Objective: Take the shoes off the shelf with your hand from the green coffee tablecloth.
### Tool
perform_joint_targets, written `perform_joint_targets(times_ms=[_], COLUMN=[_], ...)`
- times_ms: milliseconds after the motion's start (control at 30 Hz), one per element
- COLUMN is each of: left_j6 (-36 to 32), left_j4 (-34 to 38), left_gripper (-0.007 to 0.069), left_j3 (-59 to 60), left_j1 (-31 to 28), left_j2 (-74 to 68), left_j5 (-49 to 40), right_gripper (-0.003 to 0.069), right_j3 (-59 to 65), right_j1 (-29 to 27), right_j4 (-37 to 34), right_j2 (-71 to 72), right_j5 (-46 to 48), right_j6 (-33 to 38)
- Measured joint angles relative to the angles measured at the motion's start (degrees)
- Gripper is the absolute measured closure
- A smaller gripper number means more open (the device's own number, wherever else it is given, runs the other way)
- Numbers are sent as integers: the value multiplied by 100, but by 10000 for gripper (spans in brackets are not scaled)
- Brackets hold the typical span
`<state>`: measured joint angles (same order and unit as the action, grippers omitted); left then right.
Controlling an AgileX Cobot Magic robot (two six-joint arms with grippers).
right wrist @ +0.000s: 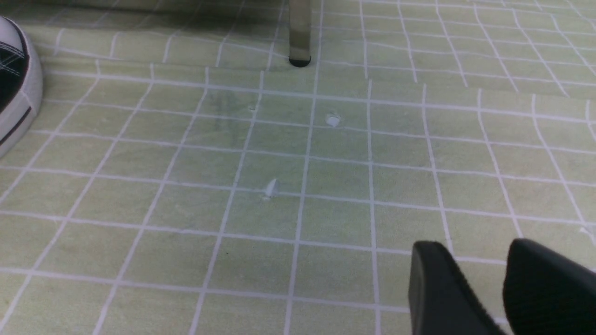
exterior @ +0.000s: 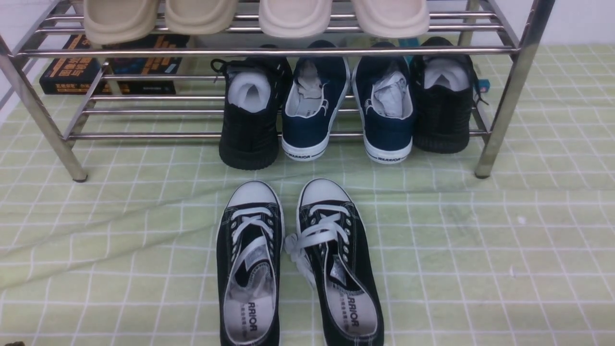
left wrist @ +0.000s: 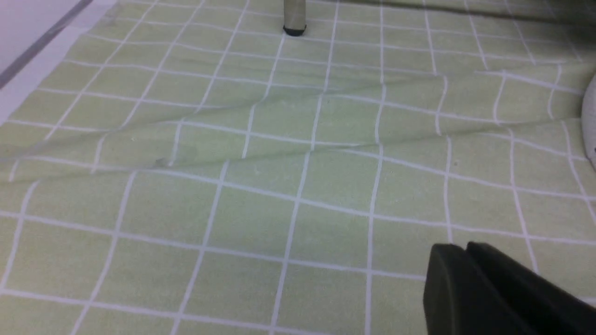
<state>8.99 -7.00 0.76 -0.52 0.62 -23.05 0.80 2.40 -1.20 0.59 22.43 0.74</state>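
The pair of black canvas sneakers with white laces and toe caps lies side by side on the green checked tablecloth [exterior: 480, 250], in front of the chrome shelf [exterior: 269, 51]: left shoe [exterior: 250, 269], right shoe [exterior: 336, 259]. Toes point at the shelf. Neither gripper shows in the front view. In the left wrist view my left gripper [left wrist: 463, 247] is shut and empty over bare cloth, with a white toe cap [left wrist: 590, 121] at the frame edge. In the right wrist view my right gripper [right wrist: 475, 246] is open and empty over cloth, with a sneaker toe [right wrist: 14, 93] far off.
On the shelf's lower tier stand two all-black shoes [exterior: 252, 120] [exterior: 444, 105] and two navy sneakers [exterior: 314, 110] [exterior: 387, 110]. Beige slippers [exterior: 120, 19] sit on the top tier. Books [exterior: 110, 67] lie behind. Shelf legs [left wrist: 294, 16] [right wrist: 300, 32] stand ahead of each gripper.
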Motion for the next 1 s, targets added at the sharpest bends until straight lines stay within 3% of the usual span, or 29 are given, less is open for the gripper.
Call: perform_joint_targets(times_ms=[167,1000], left_j6=[0,0], left_j4=[-27,-57], left_gripper=[563,544], left_j3=[5,5], left_j1=[321,327], left_j2=[0,0], left_j5=[66,73], right_gripper=[421,421], right_j3=[0,0], right_j1=[0,0], right_j4=[0,0], right_j2=[0,0], right_j5=[0,0], right_j6=[0,0])
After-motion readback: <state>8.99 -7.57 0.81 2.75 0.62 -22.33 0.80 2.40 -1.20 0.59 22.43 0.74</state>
